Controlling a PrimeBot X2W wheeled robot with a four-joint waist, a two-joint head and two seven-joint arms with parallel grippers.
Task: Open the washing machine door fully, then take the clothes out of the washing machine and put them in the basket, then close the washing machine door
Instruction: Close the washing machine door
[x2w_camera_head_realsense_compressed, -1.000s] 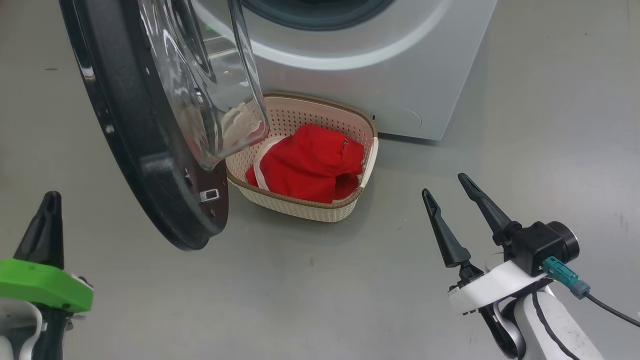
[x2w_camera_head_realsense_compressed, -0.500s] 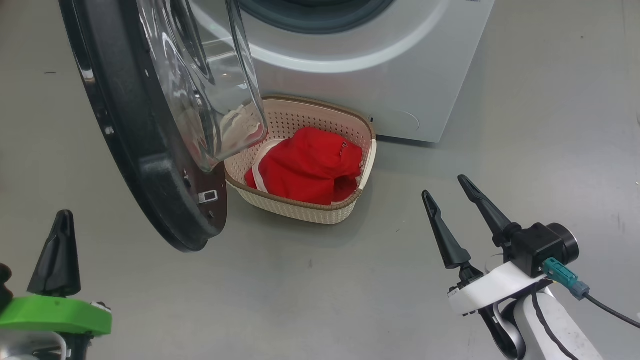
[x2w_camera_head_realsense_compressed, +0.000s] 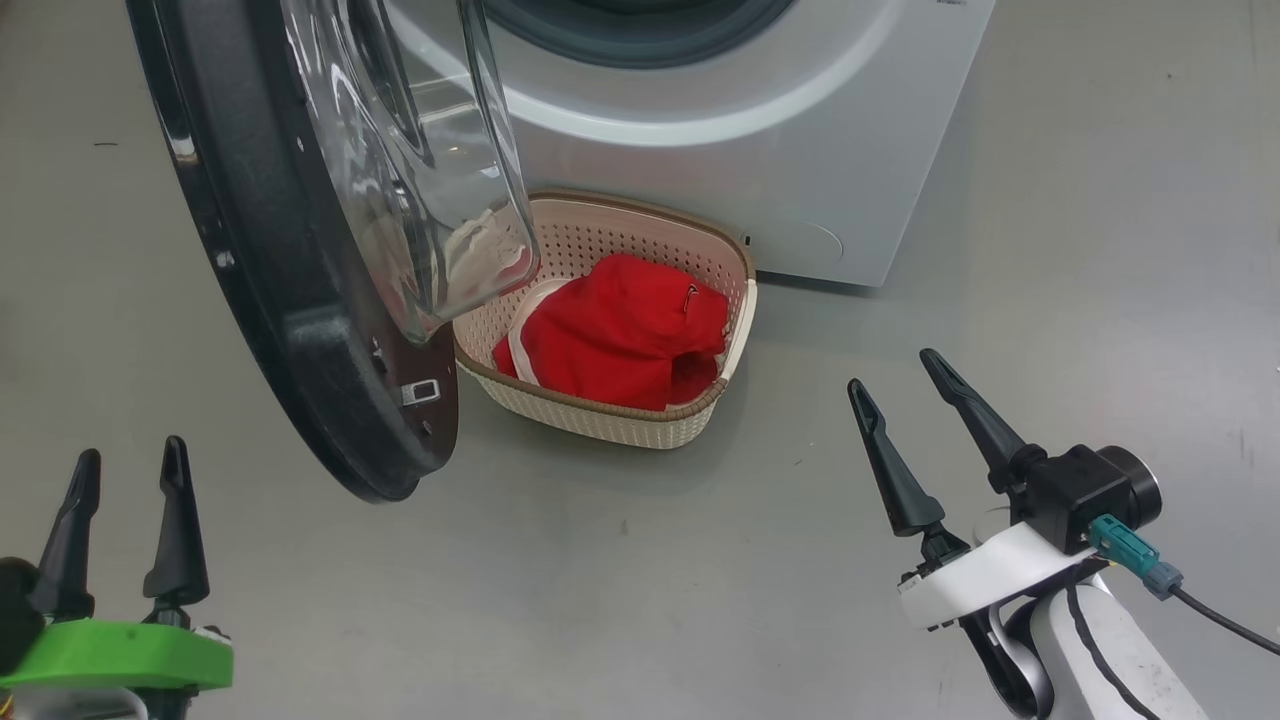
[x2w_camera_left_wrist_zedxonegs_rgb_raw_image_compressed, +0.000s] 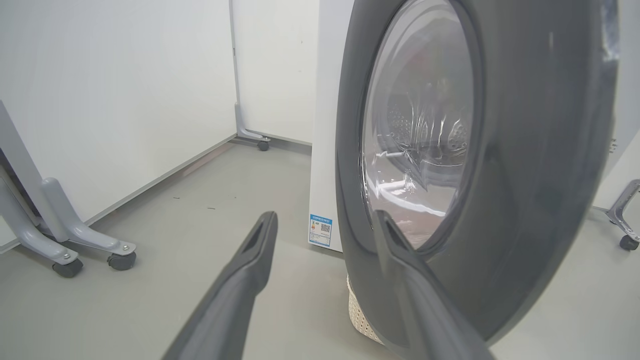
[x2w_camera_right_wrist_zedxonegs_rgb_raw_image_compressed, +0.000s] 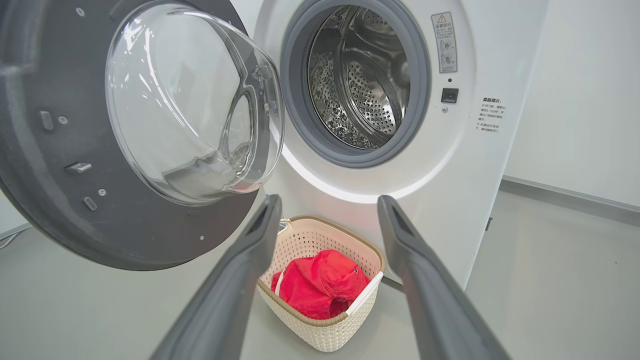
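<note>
Clothes (x2w_camera_head_realsense_compressed: 615, 335), where do they lie from the right tool (x2w_camera_head_realsense_compressed: 891, 369)?

— Ahead of it and a little to its left, bunched in the basket (x2w_camera_head_realsense_compressed: 600, 425) on the floor (x2w_camera_head_realsense_compressed: 650, 560). In its wrist view they sit between its two spread fingers, well apart from them.

What blocks the left tool (x2w_camera_head_realsense_compressed: 132, 448)?

— The washing machine door (x2w_camera_head_realsense_compressed: 290, 330), swung out, stands just ahead and to its right. Its glass bowl (x2w_camera_head_realsense_compressed: 430, 200) hangs over the basket's end on that tool's side. That tool's fingers are apart too, holding nothing.

And beyond?

— The washing machine (x2w_camera_head_realsense_compressed: 800, 150) stands behind the basket, its steel drum (x2w_camera_right_wrist_zedxonegs_rgb_raw_image_compressed: 365, 85) showing through the open mouth. Left of the left tool's fingers, wheeled grey frame legs (x2w_camera_left_wrist_zedxonegs_rgb_raw_image_compressed: 75, 240) stand by a white wall (x2w_camera_left_wrist_zedxonegs_rgb_raw_image_compressed: 125, 75).
</note>
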